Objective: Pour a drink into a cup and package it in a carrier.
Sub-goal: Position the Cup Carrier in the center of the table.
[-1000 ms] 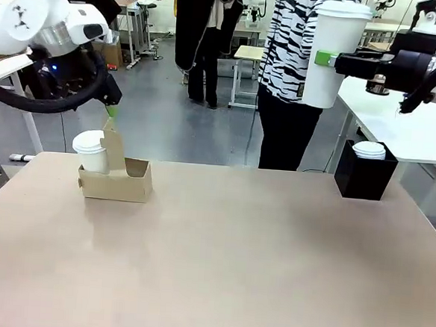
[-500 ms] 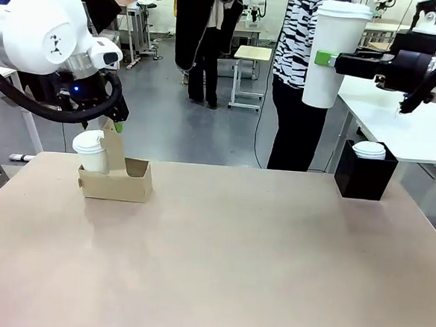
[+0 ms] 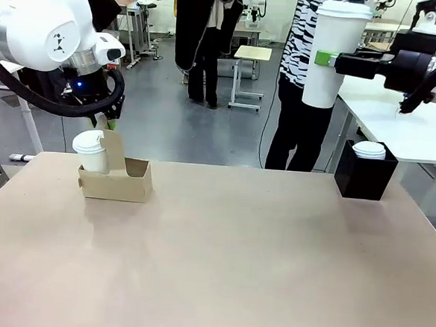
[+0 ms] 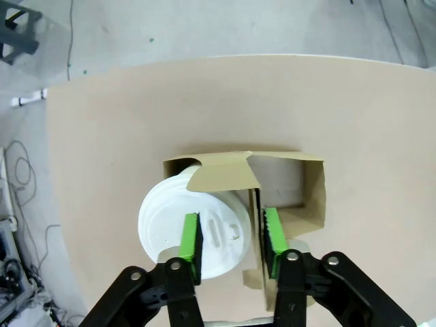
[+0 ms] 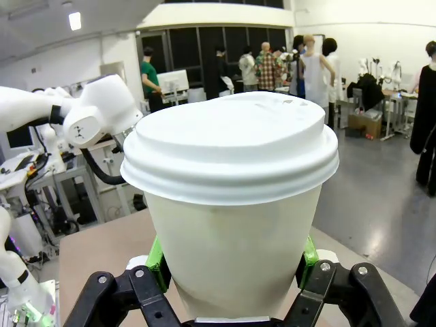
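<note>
**Carrier** (image 3: pixel 116 180): thin brown cardboard, far left on the table (image 3: pixel 233 269). We judge it light and floppy. One hole holds a lidded cup (image 3: pixel 91 151) and the other hole (image 4: pixel 283 184) stands empty, so it should hang lopsided. Best hold: the upright tab (image 3: pixel 114 150), low and central.

**Left gripper** (image 4: pixel 231 216): jaws drawn narrow astride that tab. We read them as still closing, though we cannot tell whether the tab is pinched.

**Raised cup** (image 3: pixel 332 52): white paper, lidded, high at the right, clamped mid-wall by the right gripper (image 5: pixel 233 262). We judge its wall crushable and its lid loose; keep it upright and squeeze gently.
</note>
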Available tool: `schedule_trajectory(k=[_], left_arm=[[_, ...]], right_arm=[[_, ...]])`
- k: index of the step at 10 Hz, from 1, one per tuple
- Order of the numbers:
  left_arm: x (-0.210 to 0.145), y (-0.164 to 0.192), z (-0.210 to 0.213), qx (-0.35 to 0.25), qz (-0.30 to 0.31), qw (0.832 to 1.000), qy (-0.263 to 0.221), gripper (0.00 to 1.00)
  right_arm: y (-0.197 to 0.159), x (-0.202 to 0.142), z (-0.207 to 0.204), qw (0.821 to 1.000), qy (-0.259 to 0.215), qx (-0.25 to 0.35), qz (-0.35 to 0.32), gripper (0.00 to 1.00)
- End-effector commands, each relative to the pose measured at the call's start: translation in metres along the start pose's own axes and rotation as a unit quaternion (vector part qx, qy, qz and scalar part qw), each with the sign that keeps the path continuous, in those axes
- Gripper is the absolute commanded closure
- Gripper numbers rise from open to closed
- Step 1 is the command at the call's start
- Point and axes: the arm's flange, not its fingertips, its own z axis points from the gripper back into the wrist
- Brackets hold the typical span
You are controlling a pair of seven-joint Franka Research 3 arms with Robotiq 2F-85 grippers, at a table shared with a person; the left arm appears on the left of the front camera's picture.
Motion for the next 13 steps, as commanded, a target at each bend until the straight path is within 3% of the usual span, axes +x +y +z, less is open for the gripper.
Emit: schedule_trajectory(k=[1,2,10,13], left_arm=[[0.000,-0.005,0.003,0.006,0.008,1.000,-0.002,0.96],[0.000,-0.005,0.001,-0.001,0.007,1.000,0.003,1.00],[0.000,-0.006,-0.002,-0.003,0.000,1.000,0.002,0.98],[-0.004,-0.036,0.057,0.034,0.053,0.998,0.021,0.98]], right_arm=[[0.001,0.001,-0.001,1.000,-0.005,0.002,0.004,0.19],[0.001,0.001,-0.001,1.000,-0.005,0.002,0.004,0.19],[0.001,0.001,-0.001,1.000,-0.005,0.002,0.004,0.19],[0.001,0.001,-0.001,1.000,-0.005,0.002,0.004,0.19]])
